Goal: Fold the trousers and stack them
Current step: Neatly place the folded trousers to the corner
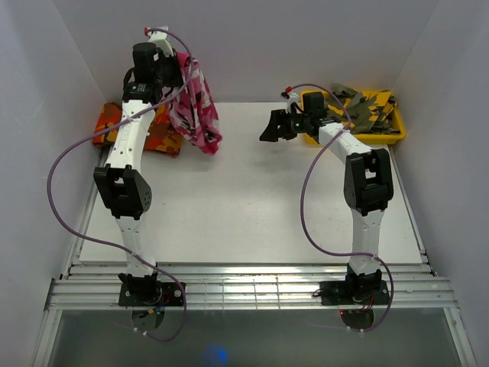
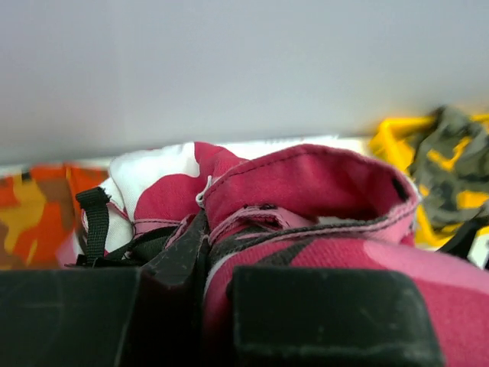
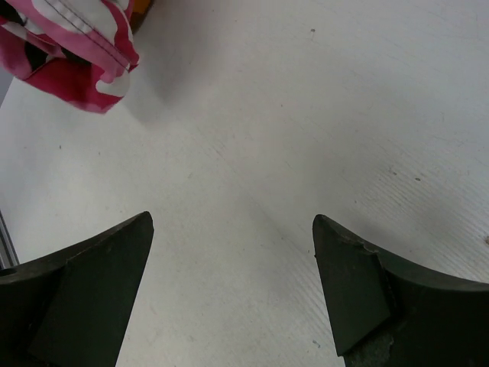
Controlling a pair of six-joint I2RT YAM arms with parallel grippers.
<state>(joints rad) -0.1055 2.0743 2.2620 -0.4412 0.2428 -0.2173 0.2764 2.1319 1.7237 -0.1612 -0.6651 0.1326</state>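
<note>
Bunched pink camo trousers (image 1: pixel 197 107) pinched in left gripper (image 2: pixel 218 302), seemingly hanging; right gripper (image 3: pixel 233 229) spread wide.

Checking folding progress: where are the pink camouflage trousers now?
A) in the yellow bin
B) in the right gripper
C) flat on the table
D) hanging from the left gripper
D: the trousers dangle from the left gripper, which is shut on them; the right gripper is open and empty.

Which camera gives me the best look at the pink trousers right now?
Top external: it shows the trousers nearly whole, hanging from the left gripper over the table's far left. Left wrist shows only bunched fabric close up; right wrist catches just one corner.
</note>
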